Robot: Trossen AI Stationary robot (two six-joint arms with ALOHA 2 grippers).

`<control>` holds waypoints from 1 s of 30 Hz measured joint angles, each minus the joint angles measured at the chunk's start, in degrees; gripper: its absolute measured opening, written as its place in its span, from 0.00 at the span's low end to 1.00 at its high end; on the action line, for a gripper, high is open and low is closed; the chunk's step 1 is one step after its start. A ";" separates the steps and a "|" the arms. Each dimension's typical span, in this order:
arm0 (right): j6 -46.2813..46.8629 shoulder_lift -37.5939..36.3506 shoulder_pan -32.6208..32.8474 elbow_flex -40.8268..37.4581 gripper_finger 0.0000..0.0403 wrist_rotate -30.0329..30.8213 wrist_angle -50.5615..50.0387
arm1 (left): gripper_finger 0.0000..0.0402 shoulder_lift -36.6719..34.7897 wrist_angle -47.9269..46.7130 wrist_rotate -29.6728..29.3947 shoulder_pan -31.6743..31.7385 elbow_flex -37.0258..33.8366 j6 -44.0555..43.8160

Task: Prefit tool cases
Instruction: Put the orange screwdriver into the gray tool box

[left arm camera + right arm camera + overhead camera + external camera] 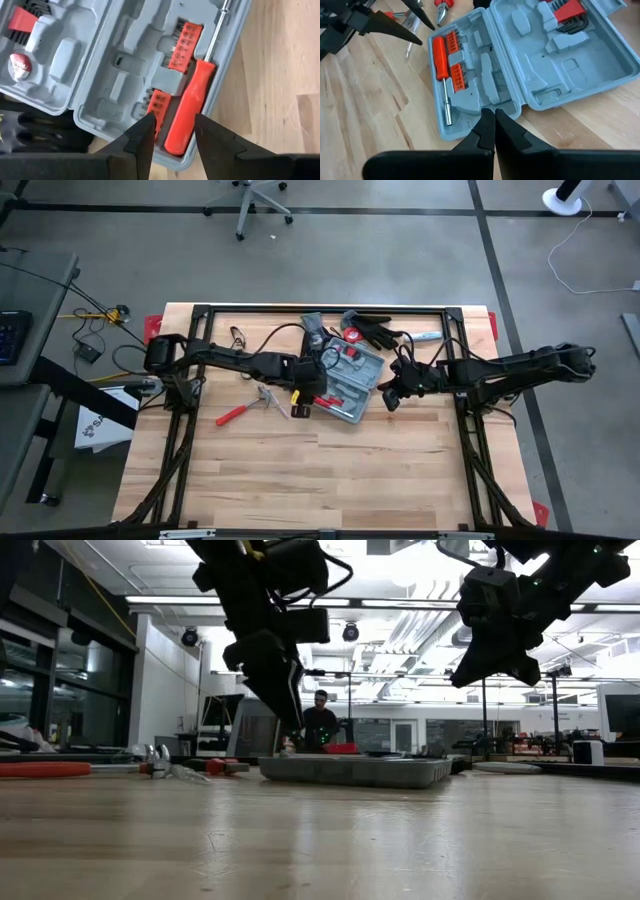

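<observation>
Your wooden table (300,470) carries the open tool case (348,372) near its far middle, lying flat between the two arms with both grey moulded halves facing up. Just beyond it lie the black gloves (375,332), and on the left arm's side, well clear of the case, a red-handled hammer (240,412) and another metal hand tool still wait on the bare wood. Your left gripper (170,131) hangs right over the case's near half, fingers spread apart and holding nothing — the red-handled screwdriver (186,117) sits in its long slot directly between the fingertips, beside two orange bit holders (186,46) already seated in their recesses. It reads as a tool just set down or about to be adjusted, though you cannot tell which from here. Your right gripper (491,125) waits at the opposite side, raised above the table near the case's edge, its fingers pressed together and empty. In the other half you can see a red rack of hex keys (568,11) and a small red-and-white tape measure (20,66) in place. Several moulded pockets in both halves remain bare, so judge the job as partly done — the loose tools on the table likely still need seating, and whether the lid is to be shut afterwards is unclear.
</observation>
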 joint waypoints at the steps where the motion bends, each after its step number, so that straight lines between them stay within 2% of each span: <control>1: 0.00 0.00 -0.01 0.01 0.00 0.00 0.01 | 0.32 -0.06 0.43 -0.02 0.00 0.00 -0.78; 5: 0.04 0.00 0.00 0.00 0.00 -0.01 0.00 | 0.27 -0.17 2.74 1.71 0.25 0.00 -2.57; 9: 0.07 0.00 0.00 0.00 0.00 -0.02 0.02 | 0.08 -0.17 3.39 5.02 1.92 0.00 -2.66; 11: 0.17 0.00 -0.01 0.00 0.00 -0.02 0.02 | 0.02 -0.17 3.58 7.00 3.49 0.00 -2.80; 16: 0.25 0.00 -0.01 0.00 0.00 0.25 0.04 | 0.00 -0.17 4.87 15.70 6.80 0.00 -2.01; 19: 0.77 0.00 -0.01 0.00 0.00 0.34 0.04 | 0.00 0.11 4.51 18.67 6.70 0.00 -1.17; 26: 1.89 0.02 -0.02 0.00 0.00 1.70 0.34 | 0.00 4.07 6.64 20.14 3.96 0.00 -1.65; 30: 1.80 0.02 0.00 0.00 0.00 1.96 0.31 | 0.00 8.59 9.05 16.76 2.28 0.16 -3.52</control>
